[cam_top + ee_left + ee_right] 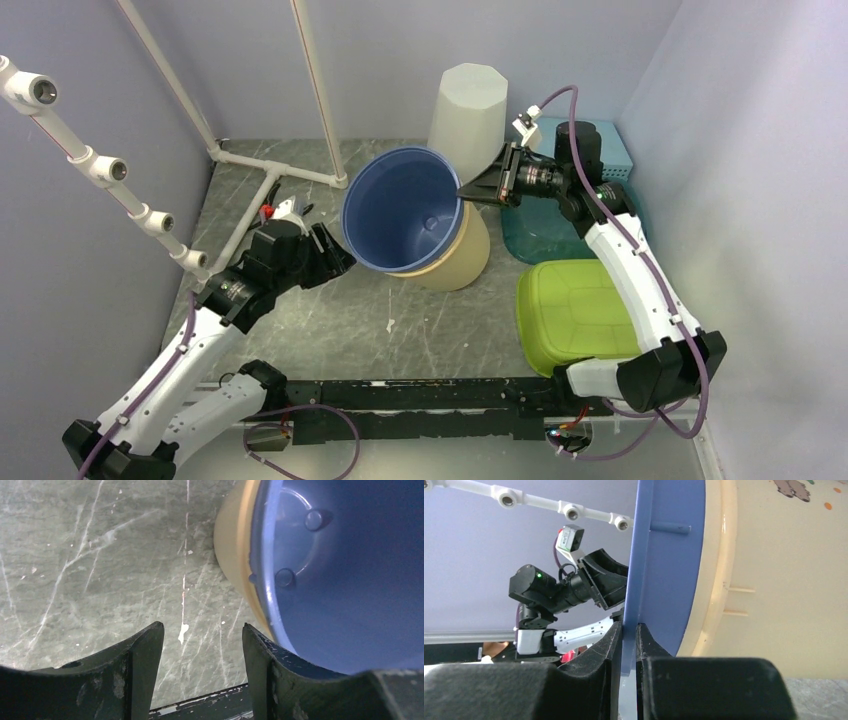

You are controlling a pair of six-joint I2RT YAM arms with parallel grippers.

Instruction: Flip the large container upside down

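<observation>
While it sat tipped mid-table [330, 330], large container [405, 215] faced its mouth up-left | right gripper [629, 632] pinched its blue rim, apparently to lever it over | left gripper [202, 632] spread, empty, beside opposite rim, likely to steady.

Bright, even light is cast from above; soft shadows are thrown on the table [330, 330]; close foregrounds are blurred.

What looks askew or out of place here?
The large container is tilted rather than upright: its blue mouth leans toward the left arm. The right hand is clamped on its rim, which explains the lean. The left hand is open beside it and holds nothing. No spill or damage shows.
</observation>
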